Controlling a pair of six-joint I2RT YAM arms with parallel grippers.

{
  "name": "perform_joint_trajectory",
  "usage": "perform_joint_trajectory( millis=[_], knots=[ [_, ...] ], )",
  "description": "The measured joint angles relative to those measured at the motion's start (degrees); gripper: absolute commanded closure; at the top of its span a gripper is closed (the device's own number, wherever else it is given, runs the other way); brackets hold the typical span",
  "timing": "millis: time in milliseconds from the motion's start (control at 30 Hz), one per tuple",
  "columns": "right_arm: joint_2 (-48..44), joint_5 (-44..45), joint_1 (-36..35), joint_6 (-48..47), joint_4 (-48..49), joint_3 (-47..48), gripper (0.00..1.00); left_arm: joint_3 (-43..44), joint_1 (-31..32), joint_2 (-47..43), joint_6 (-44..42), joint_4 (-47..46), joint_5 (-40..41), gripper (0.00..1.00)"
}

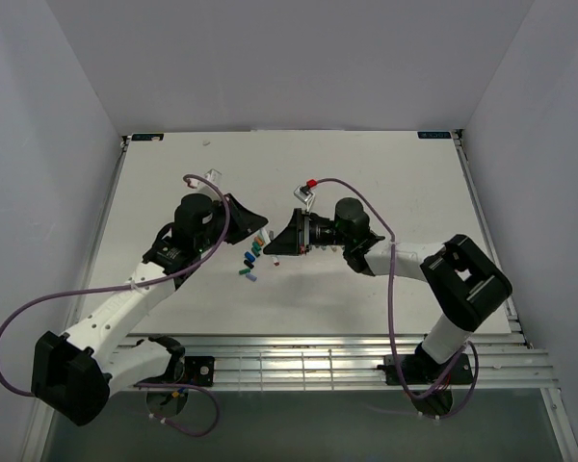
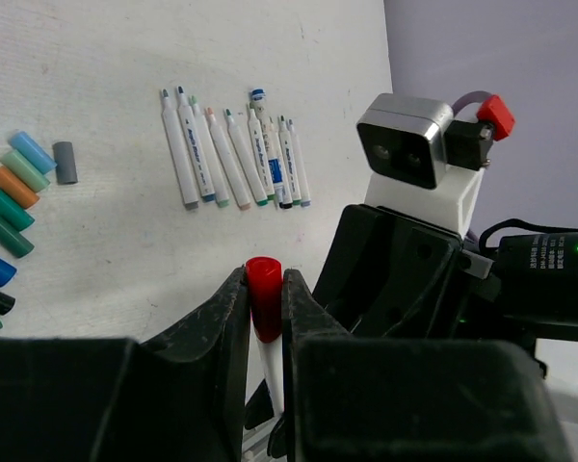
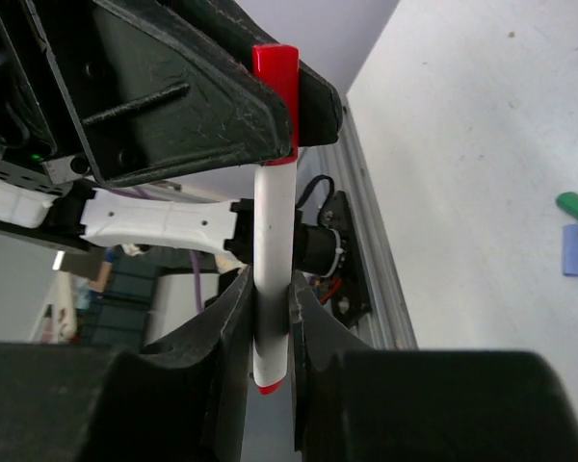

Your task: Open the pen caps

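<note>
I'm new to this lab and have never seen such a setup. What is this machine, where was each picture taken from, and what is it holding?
These are two robot arms bolted at the near edge of a white table. The overhead picture looks down from above and behind them; the other two come from cameras mounted on each wrist.

Both arms hold one pen between them. The left gripper has its jaws shut on the red cap, while the right gripper clamps the white barrel. The cap is not yet off.

On the table lie a row of white pens, uncapped as far as I can tell, and a cluster of loose caps in blue, green, teal, orange and grey.
</note>
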State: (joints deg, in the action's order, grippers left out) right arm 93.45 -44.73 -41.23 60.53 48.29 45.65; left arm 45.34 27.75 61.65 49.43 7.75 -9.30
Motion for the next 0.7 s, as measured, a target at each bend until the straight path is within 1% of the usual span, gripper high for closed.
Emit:
perform_joint_trajectory(
  millis=[67, 133, 200, 233, 267, 333, 367, 433, 500, 600, 700],
  knots=[
    [3.19, -0.70, 0.02, 7.98, 8.31, -0.83, 0.92, 0.00, 0.04, 0.07, 0.02, 0.04, 0.94, 1.00],
    [4.79, -1.01, 0.02, 11.82, 11.87, -0.92, 0.92, 0.15, 0.09, 0.33, 0.22, 0.35, 1.73, 1.00],
    [4.90, -0.83, 0.02, 11.87, 11.63, -1.27, 0.92, 1.81, 0.17, 1.68, 1.07, 3.23, 2.23, 1.00],
    [4.35, -0.22, 0.02, 9.84, 9.29, -1.14, 0.92, 3.37, 0.26, 2.82, 1.44, 5.20, 2.51, 1.00],
    [3.50, 0.72, 0.00, 7.06, 5.92, -0.74, 0.92, 5.03, 0.31, 4.28, 1.60, 7.23, 2.95, 1.00],
    [-0.92, 7.50, -1.14, -5.31, -13.16, 3.28, 0.92, 7.74, 0.24, 7.28, 2.21, 10.47, 4.76, 1.00],
    [-2.25, 11.85, -2.19, -10.01, -20.65, 5.97, 0.92, 8.72, 0.15, 8.31, 2.58, 11.30, 5.66, 1.00],
    [-4.55, 25.38, -6.03, -20.11, -36.11, 12.48, 0.92, 11.23, -0.26, 9.88, 2.64, 12.72, 8.48, 1.00],
    [-6.21, 39.89, -10.49, -28.83, -47.58, 17.73, 0.92, 13.14, -0.63, 10.64, 2.75, 14.60, 10.95, 1.00],
    [-6.51, 56.43, -15.93, -37.51, -57.31, 22.27, 0.92, 14.80, -0.66, 12.37, 2.84, 16.28, 13.44, 1.00],
    [-6.05, 70.36, -17.99, -42.97, -64.61, 23.15, 0.92, 15.17, -0.74, 14.03, 2.71, 18.84, 15.54, 1.00]
  ],
)
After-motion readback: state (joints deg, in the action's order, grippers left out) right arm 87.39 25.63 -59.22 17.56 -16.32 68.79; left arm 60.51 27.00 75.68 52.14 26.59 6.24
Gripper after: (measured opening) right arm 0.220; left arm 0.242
